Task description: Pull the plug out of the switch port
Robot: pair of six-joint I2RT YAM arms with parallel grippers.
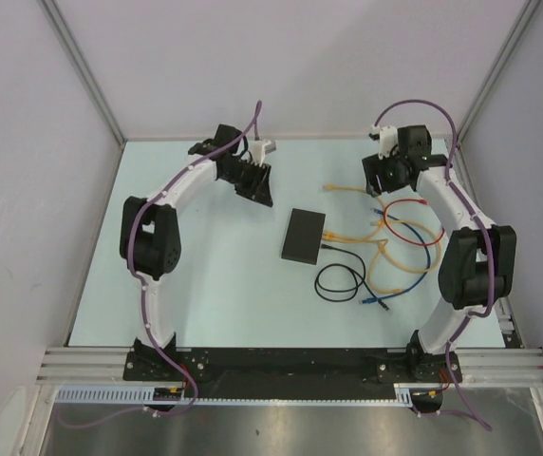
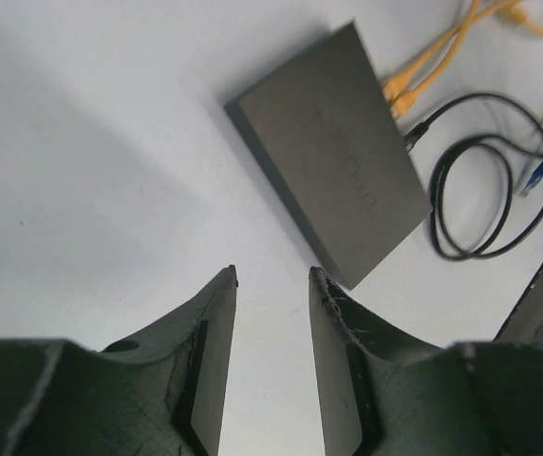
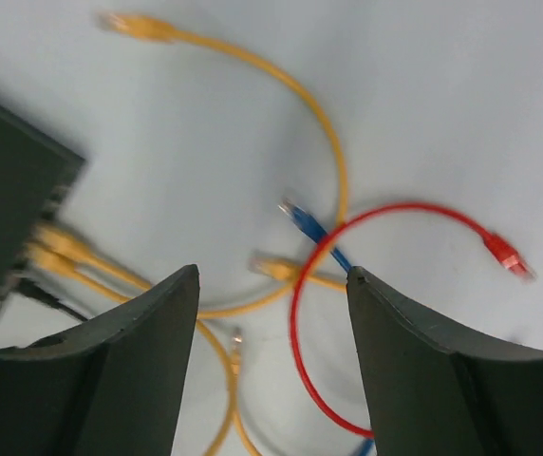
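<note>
The switch (image 1: 303, 236) is a flat black box lying mid-table; it also shows in the left wrist view (image 2: 338, 152) and at the left edge of the right wrist view (image 3: 6, 190). Two yellow plugs (image 1: 327, 235) sit in its right-hand edge, also seen in the left wrist view (image 2: 395, 87) and the right wrist view (image 3: 53, 242). A black cable (image 2: 414, 138) enters the same edge. My left gripper (image 1: 252, 180) is open and empty, behind and left of the switch (image 2: 273, 275). My right gripper (image 1: 385, 176) is open and empty above the loose cables (image 3: 271, 275).
Loose cables lie right of the switch: a red loop (image 1: 412, 223) (image 3: 414, 204), a blue cable (image 1: 381, 302) (image 3: 300, 220), yellow cables with free plugs (image 3: 271, 268), and a coiled black cable (image 1: 338, 280). Walls enclose the table on three sides.
</note>
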